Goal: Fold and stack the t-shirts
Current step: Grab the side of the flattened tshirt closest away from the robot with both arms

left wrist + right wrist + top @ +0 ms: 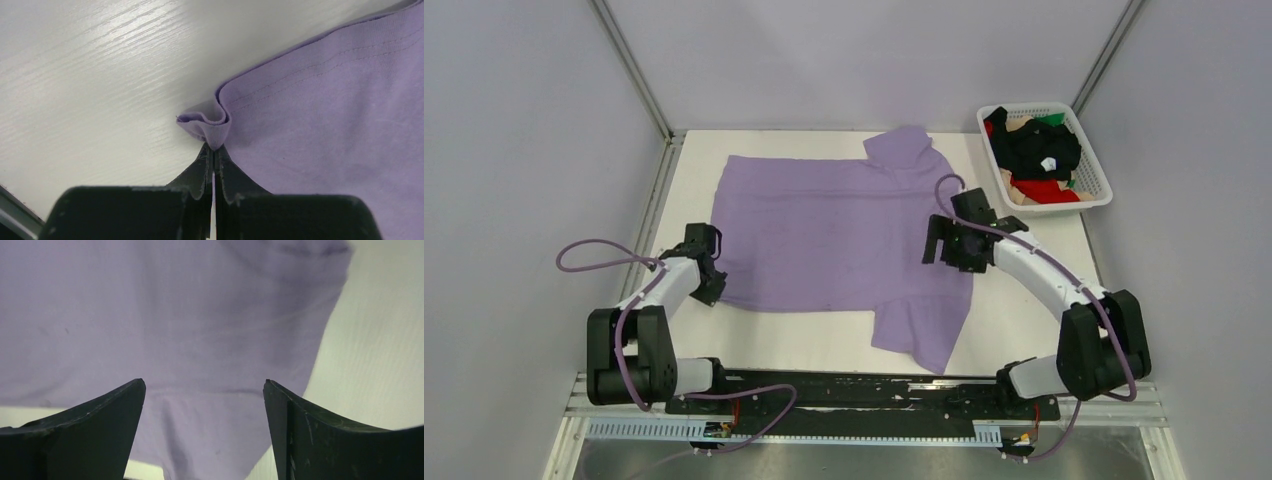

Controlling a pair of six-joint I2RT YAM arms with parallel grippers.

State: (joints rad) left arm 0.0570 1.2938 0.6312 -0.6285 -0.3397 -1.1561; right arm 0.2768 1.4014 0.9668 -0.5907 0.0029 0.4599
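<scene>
The left gripper [712, 285] is clamped on the near-left hem corner of the lavender t-shirt [824, 230], with a fold of cloth pinched between its tips. The shirt lies flat mid-table [1024, 300], its long axis running left to right, hem leftward, sleeves rightward. The right gripper [944, 245] hangs over the shirt's right part with its jaws spread wide and nothing between them. At far right, a white basket [1064, 206] holds crumpled t-shirts [1034, 150].
</scene>
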